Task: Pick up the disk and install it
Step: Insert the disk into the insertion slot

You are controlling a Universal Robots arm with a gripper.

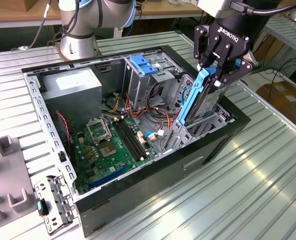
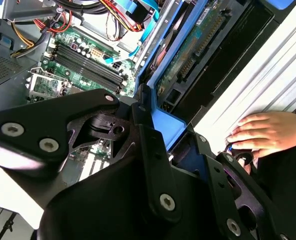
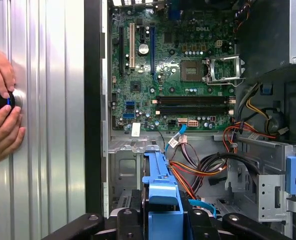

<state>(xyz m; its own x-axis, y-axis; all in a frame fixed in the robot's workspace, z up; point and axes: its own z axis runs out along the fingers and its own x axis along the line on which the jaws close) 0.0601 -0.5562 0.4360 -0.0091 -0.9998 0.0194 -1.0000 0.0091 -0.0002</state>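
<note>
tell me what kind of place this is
Probably a robotics lab or workshop: an opened computer case sits on a ribbed metal workbench, the arm's pincer grips the disk on edge at the case, and a cardboard box lies beyond the bench.

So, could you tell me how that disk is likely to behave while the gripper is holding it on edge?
Probably stiff: the disk, clamped at its upper end by the gripper, shows no bend or sag. Its metal body suggests it is heavy for its size. The blue plastic rails may flex or slip slightly under the clamp.
</note>
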